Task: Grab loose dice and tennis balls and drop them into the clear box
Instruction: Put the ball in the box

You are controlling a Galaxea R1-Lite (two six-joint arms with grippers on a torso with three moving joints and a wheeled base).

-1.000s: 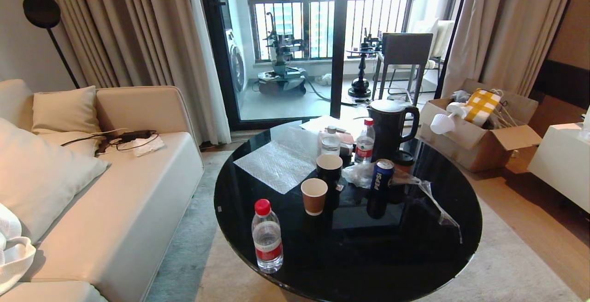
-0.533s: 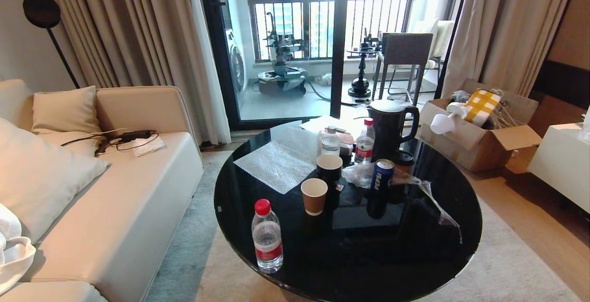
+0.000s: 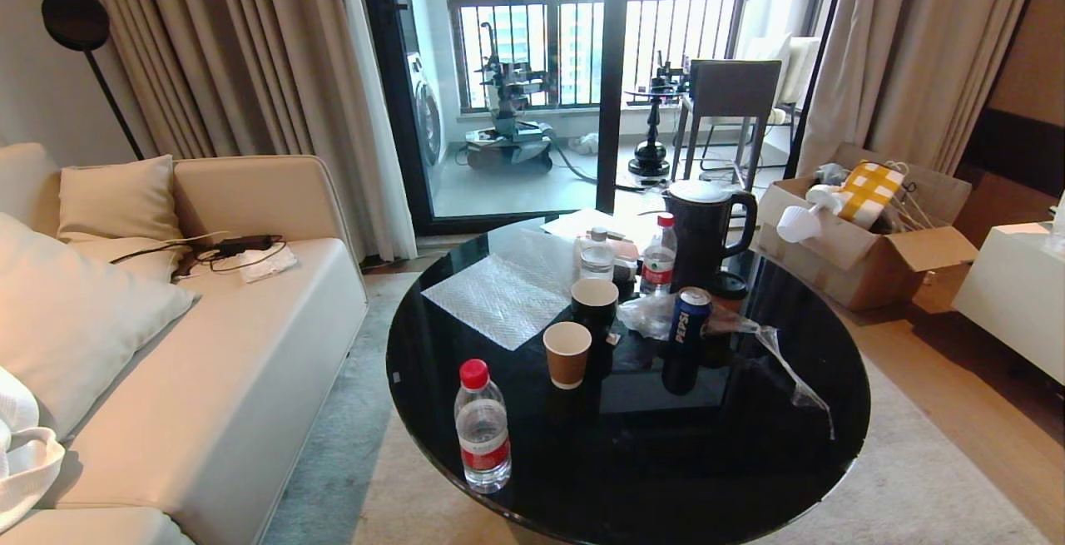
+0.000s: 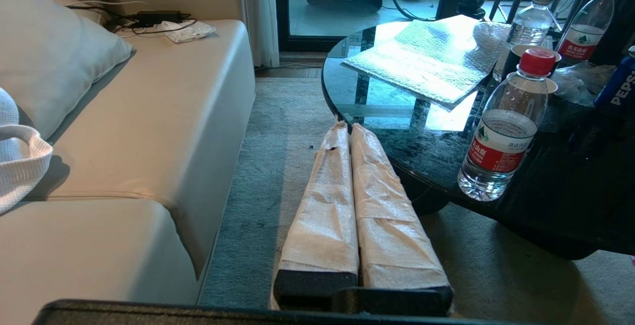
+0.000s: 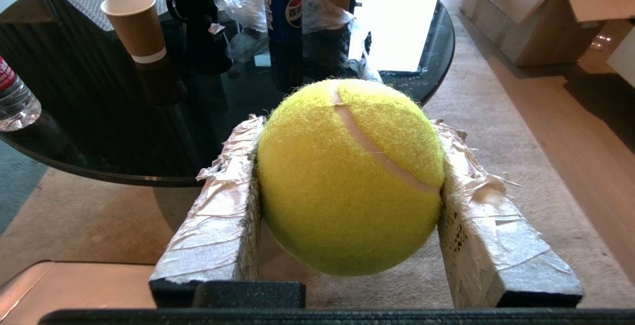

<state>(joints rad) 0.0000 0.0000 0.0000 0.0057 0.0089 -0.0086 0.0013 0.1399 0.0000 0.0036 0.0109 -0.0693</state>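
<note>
A fuzzy yellow-green tennis ball (image 5: 347, 181) sits between the taped fingers of my right gripper (image 5: 349, 124), which is shut on it. That gripper hovers over the carpet, just short of the near edge of the round black table (image 5: 99, 111). My left gripper (image 4: 349, 129) is shut with nothing in it, its tips at the table's left edge, above the rug beside the sofa. Neither arm shows in the head view. The dice and the clear box are out of view.
On the black glass table (image 3: 749, 462) stand a water bottle (image 3: 482, 428), a paper cup (image 3: 567, 354), a black mug (image 3: 594, 304), a Pepsi can (image 3: 686, 337), a black jug (image 3: 703, 233) and a flat ribbed translucent sheet (image 3: 507, 291). A sofa (image 3: 208, 379) lies left, a cardboard box (image 3: 865, 237) right.
</note>
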